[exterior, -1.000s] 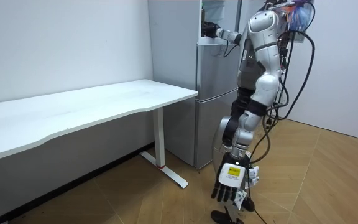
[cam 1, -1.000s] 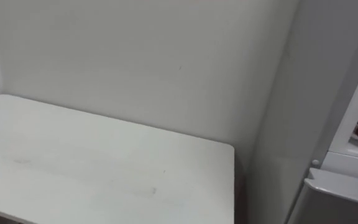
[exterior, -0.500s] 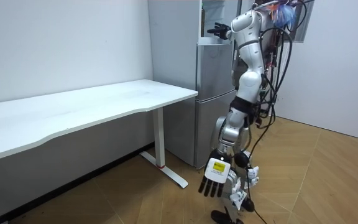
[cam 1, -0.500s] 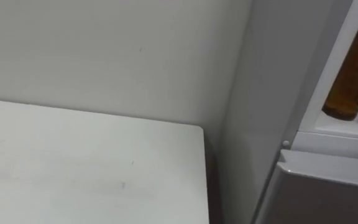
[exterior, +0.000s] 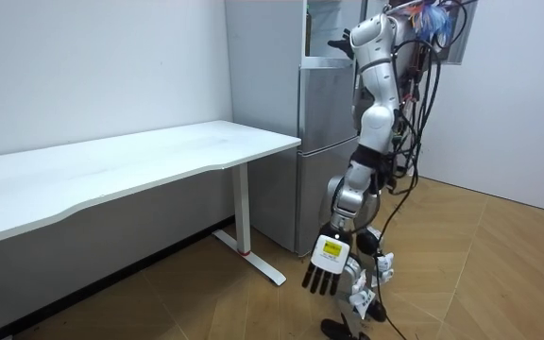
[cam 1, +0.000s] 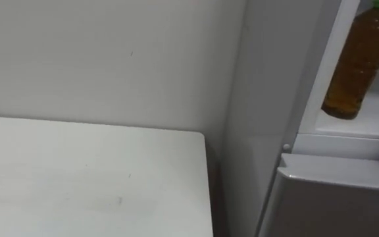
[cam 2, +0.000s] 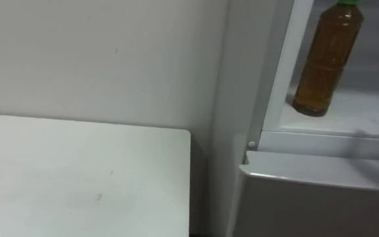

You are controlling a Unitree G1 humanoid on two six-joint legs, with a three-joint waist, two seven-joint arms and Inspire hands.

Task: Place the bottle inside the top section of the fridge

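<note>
White table point(cam 1: 77, 178) meets the pale wall point(cam 1: 110, 59) beside a grey fridge point(cam 1: 262, 85).

I can read no text, number or sign anywhere here. The bottle point(cam 2: 322, 62) standing upright in the upper fridge point(cam 2: 347, 113) shows me its amber side and green cap, with no legible label. In the room view my left hand point(exterior: 323, 274) hangs low by my leg. The tag point(exterior: 328, 249) on its back has a yellow patch, its print too small to make out.
</note>
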